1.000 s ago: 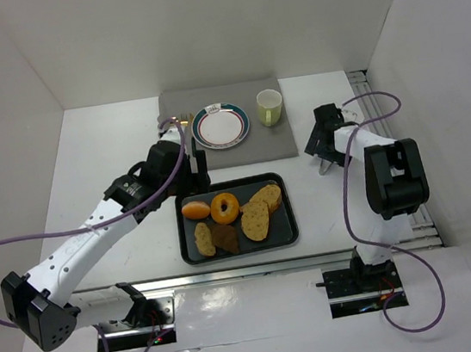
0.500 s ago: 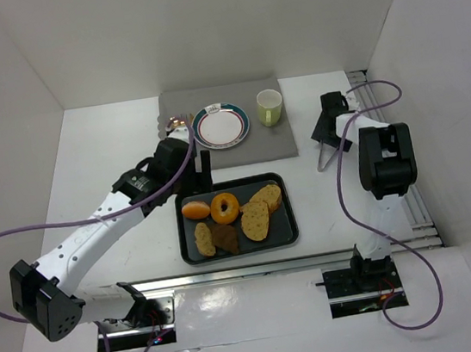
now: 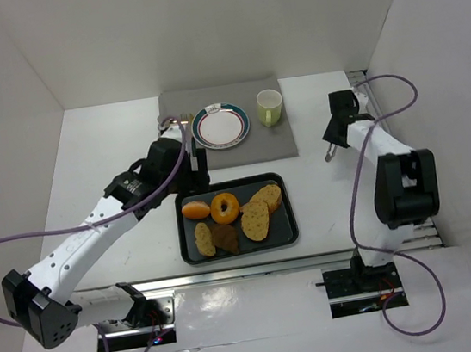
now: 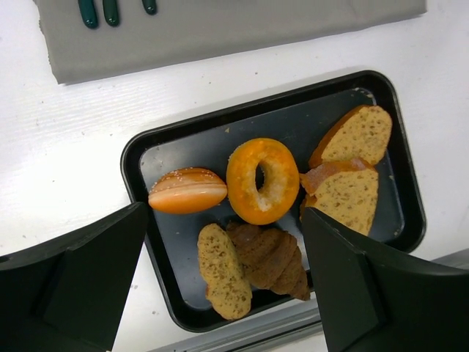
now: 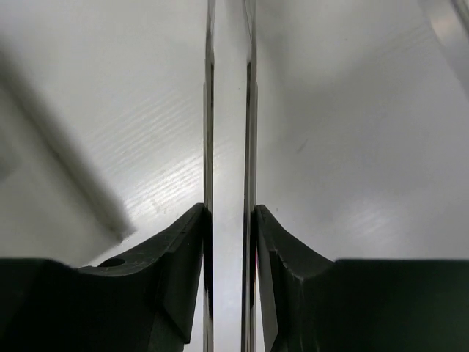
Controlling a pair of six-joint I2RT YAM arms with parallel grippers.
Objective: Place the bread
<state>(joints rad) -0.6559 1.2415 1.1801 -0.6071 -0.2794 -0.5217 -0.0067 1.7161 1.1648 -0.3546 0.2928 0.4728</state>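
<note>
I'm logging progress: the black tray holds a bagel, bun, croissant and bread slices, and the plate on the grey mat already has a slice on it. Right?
Not quite: the top external view shows the plate on the grey mat bare, no slice on it. The black tray does hold the bagel, bun, croissant and bread slices.

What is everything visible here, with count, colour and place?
tray: one, black, centre
bun: one, orange, tray's left
bagel: one, orange, tray's middle
croissant: one, dark brown, tray's front
bread slices: three, tan, on tray
cloth: one, grey, behind tray
plate: one, white, green rim, on cloth
cup: one, pale green, on cloth
cutlery handles: three, dark green, on cloth
left gripper: black, open above tray
right gripper: black, shut on metal tongs, right of cloth
</note>
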